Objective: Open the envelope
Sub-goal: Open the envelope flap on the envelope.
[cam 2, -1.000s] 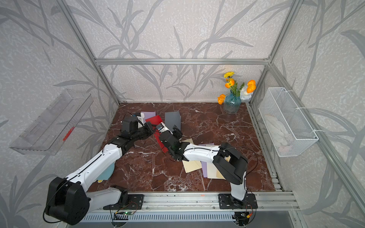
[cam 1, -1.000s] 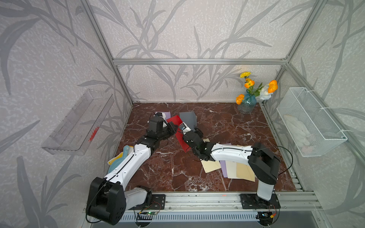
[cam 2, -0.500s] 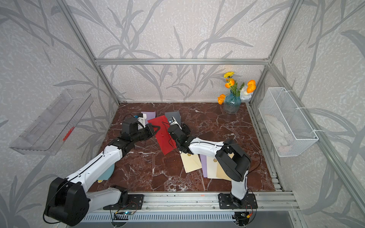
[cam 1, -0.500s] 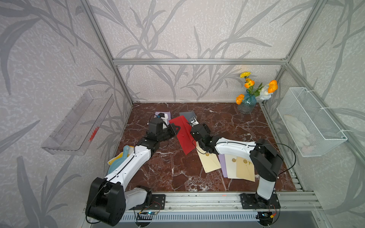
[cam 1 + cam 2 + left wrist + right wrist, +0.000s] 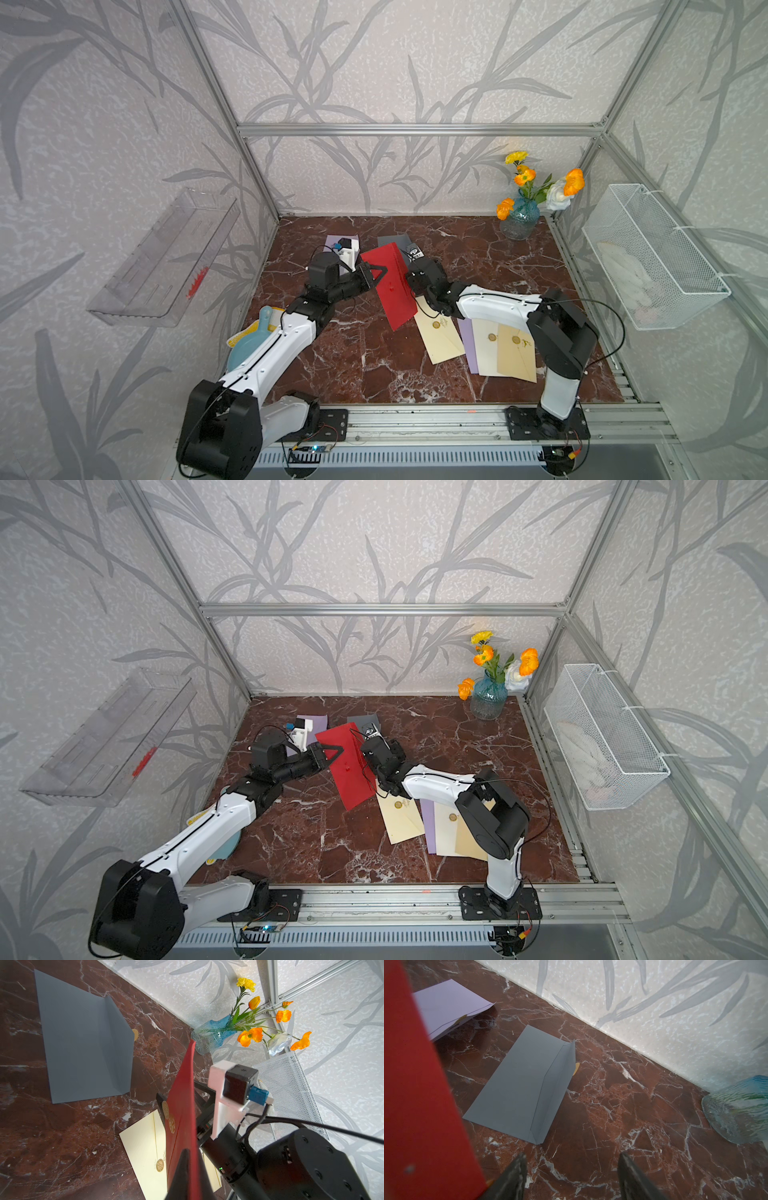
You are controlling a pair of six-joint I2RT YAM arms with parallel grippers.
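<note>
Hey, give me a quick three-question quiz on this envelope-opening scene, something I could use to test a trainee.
1. True or false: the left gripper has its jaws shut on the red envelope.
2. Multiple choice: the right gripper is A) shut on the red envelope, B) open, gripping nothing, C) shut, gripping nothing.
3. Short answer: what stands in the far corner near the wire basket?
Key: 1 true; 2 B; 3 the blue glass vase of flowers.
</note>
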